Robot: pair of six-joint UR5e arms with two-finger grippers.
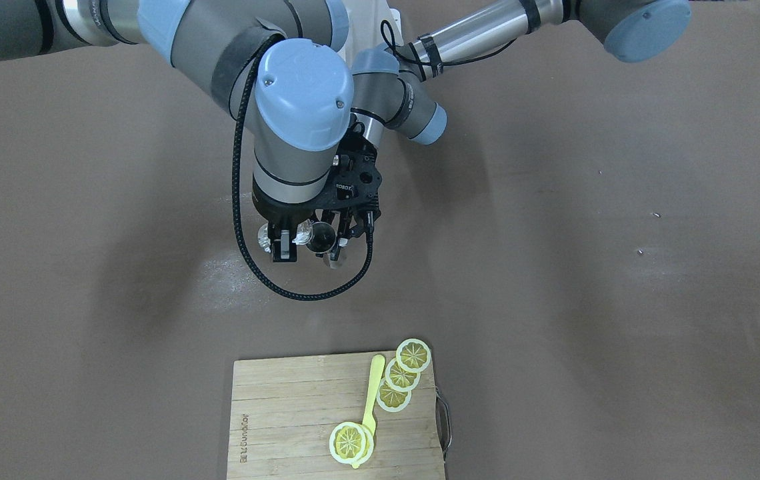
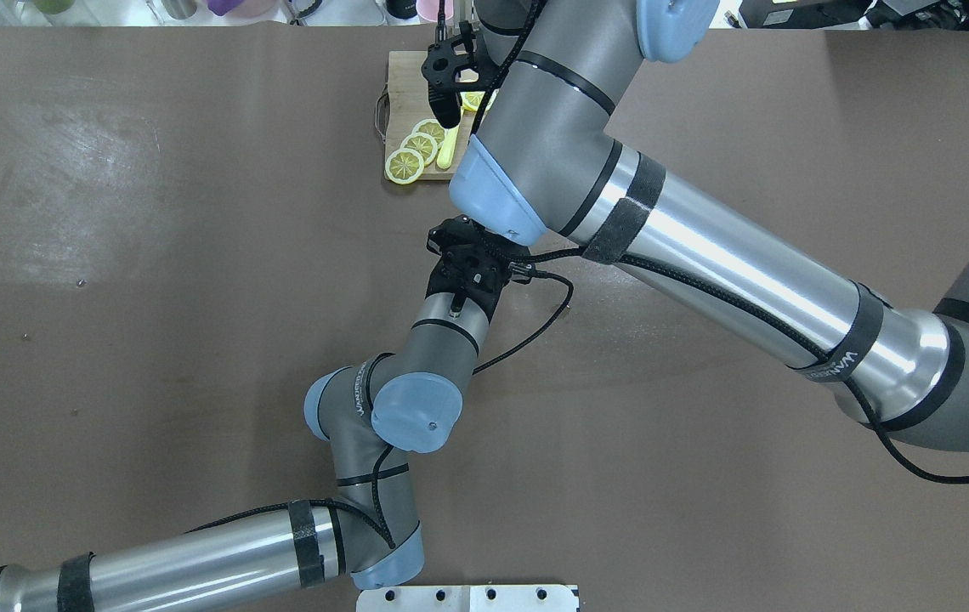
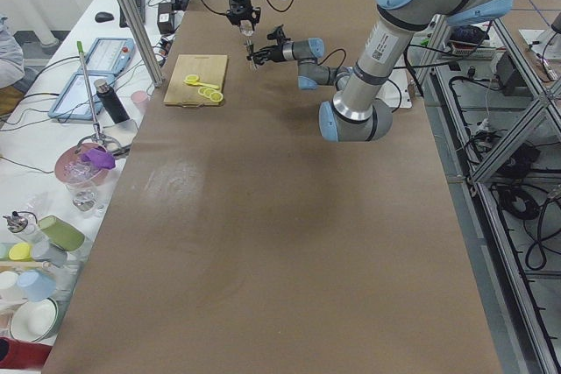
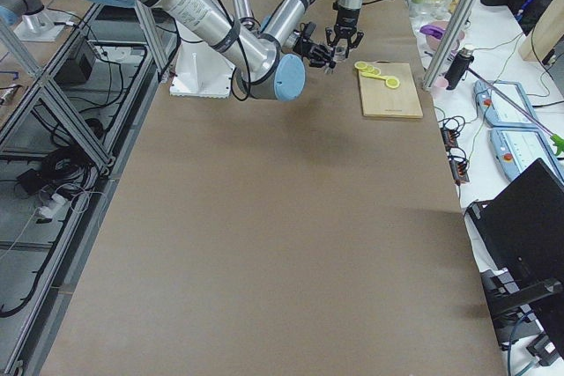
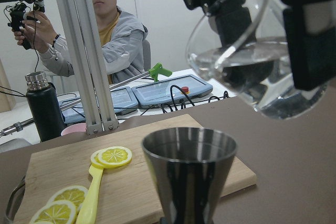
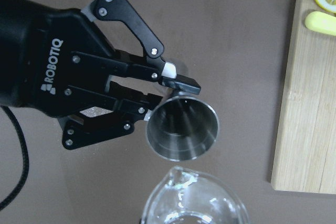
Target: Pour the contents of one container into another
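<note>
Closest to the front camera looms the right arm (image 1: 300, 100), reaching over mid-table. The cutting board (image 1: 287, 413) lies well apart, out of splash range, I'd judge. My right gripper (image 1: 287, 238) is clamped around the glass pitcher (image 5: 252, 72), tipped spout-first so the clear liquid leans toward the lip; I see no stream. The left gripper (image 6: 163, 97) pinches the steel jigger (image 6: 182, 128) low down, upright, which leaves its mouth free beside the spout.

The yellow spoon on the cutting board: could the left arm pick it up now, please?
Probably not: the left gripper is shut on the metal jigger, though nothing stands between it and the spoon.
</note>
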